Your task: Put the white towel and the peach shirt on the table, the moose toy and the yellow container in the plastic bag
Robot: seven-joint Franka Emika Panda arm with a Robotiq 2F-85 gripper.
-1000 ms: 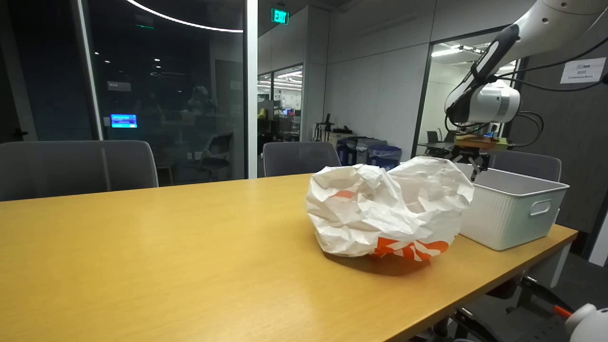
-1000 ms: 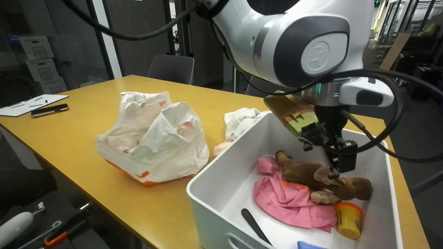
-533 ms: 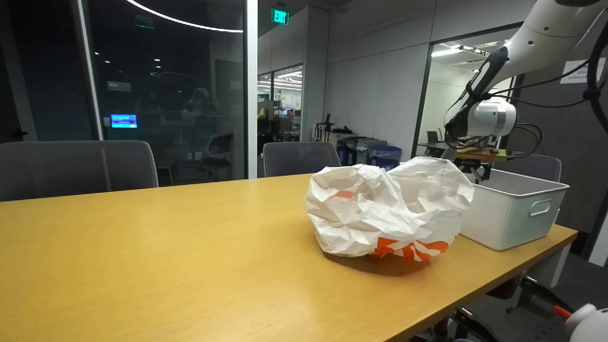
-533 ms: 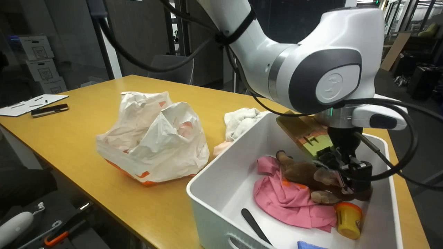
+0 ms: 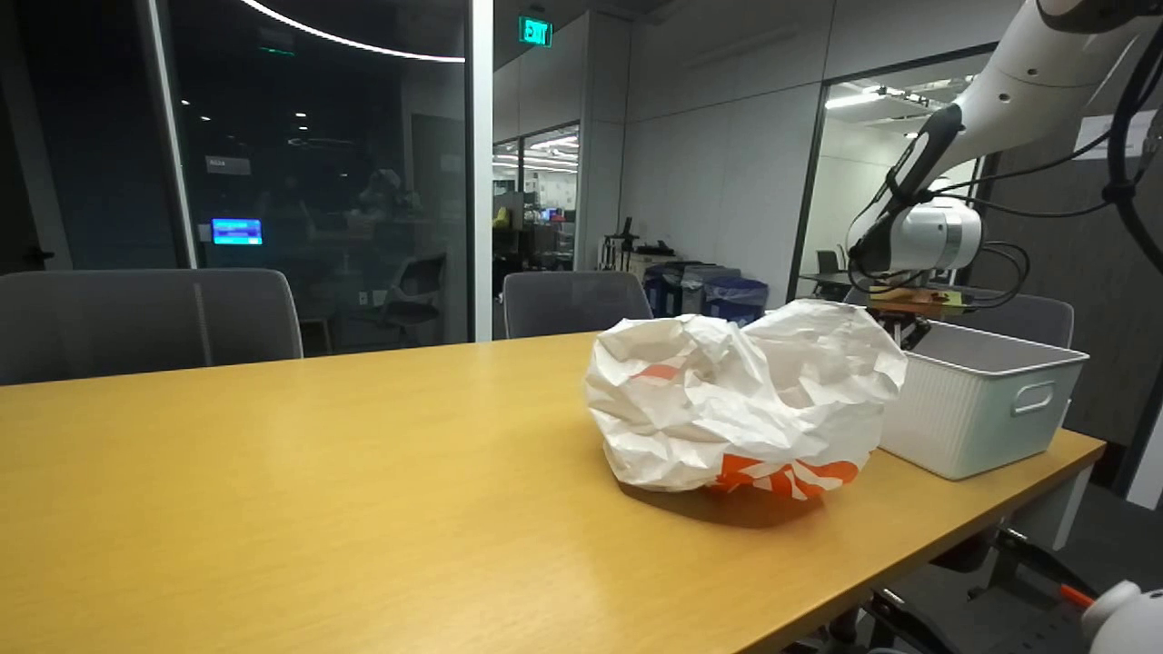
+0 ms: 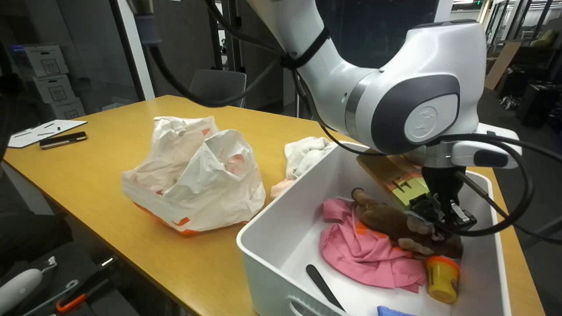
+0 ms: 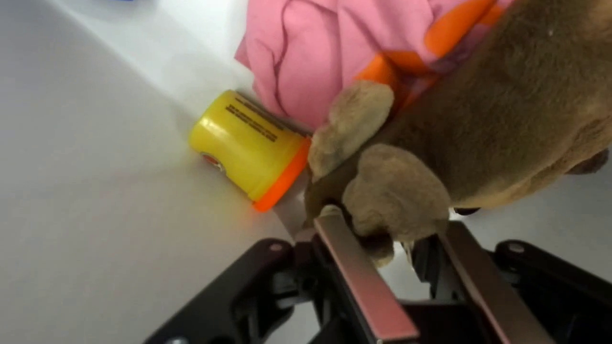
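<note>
The brown moose toy (image 7: 507, 119) lies on its side in the white bin. My gripper (image 7: 389, 220) reaches down to its head, one finger at the muzzle and the other against an antler, closed in on it from both sides. Beside the head rests the yellow container (image 7: 246, 145) with its orange lid. On the table (image 5: 363, 500), the white plastic bag (image 6: 210, 184) stands next to the bin, its top crumpled. The white towel (image 6: 307, 153) lies on the table behind the bin, with the peach shirt (image 6: 281, 188) partly hidden by the bin wall.
The bin's (image 6: 268, 281) high walls surround the gripper. Inside are a pink cloth (image 6: 369, 259), a black handle (image 6: 322, 285) and a blue item (image 6: 392, 311). A loose cable (image 6: 524, 193) hangs at the wrist. A white board (image 6: 48, 131) and black case (image 6: 63, 140) lie at the table's far end.
My gripper has come down into the bin, and its fingers have closed in on the moose toy's head. The toy and the pink cloth have shifted slightly.
</note>
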